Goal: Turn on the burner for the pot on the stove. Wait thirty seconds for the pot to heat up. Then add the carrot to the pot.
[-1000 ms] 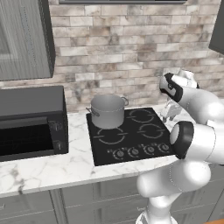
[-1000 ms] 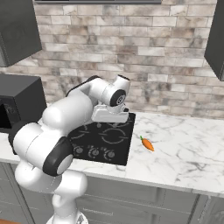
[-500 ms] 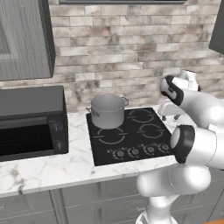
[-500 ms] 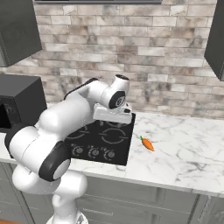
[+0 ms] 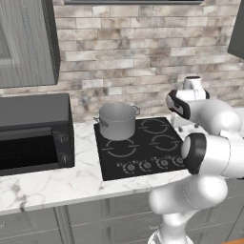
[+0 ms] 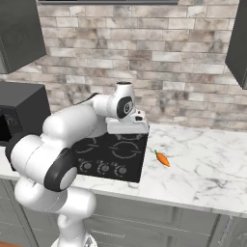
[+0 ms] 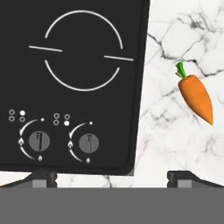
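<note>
Beyond the wide-open, empty hand (image 7: 111,177), up and right, the small tapered orange carrot (image 7: 195,99) looks light, stiff and smooth, best pinched across its thick middle.

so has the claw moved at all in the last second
Yes. In the right base view the claw has shifted right, from over the middle of the stove to its right edge, closer to the carrot on the counter.

We see a brushed-metal pot (image 5: 117,121) on the glossy black glass stove (image 7: 74,83); the counter (image 7: 175,144) looks like polished veined marble, the carrot (image 7: 195,98) smooth.
</note>
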Tool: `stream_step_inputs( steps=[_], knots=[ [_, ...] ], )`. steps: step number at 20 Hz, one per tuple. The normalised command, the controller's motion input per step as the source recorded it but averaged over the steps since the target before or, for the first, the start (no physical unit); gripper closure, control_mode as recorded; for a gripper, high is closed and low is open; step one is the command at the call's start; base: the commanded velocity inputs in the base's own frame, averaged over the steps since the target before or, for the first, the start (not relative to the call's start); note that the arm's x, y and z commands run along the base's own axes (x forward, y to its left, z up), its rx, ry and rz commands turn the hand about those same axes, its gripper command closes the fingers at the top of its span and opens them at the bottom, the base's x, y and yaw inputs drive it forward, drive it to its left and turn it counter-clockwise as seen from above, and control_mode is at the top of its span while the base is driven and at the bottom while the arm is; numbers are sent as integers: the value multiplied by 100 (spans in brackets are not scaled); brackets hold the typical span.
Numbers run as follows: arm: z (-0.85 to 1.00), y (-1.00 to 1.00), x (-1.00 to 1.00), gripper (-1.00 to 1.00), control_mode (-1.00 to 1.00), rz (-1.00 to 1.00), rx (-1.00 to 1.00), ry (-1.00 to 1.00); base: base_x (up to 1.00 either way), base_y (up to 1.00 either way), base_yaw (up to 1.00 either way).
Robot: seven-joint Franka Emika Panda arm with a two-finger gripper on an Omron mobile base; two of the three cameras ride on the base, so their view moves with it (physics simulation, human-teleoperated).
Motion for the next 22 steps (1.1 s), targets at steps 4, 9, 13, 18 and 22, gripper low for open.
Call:
stream_step_inputs(
  steps=[4, 9, 13, 18, 22],
  knots=[
    [-23, -54, 6, -100, -100, -18, 0, 0, 0, 0, 0],
    [-15, -57, 9, -100, -100, -15, 1, 0, 0, 0, 0],
    [-12, -48, 21, -100, -100, -5, 0, 0, 0, 0, 0],
    [-15, -38, 18, -100, -100, 0, 2, 0, 0, 0, 0],
    [-32, -26, 6, -100, -100, 0, 3, 0, 0, 0, 0]
  ],
)
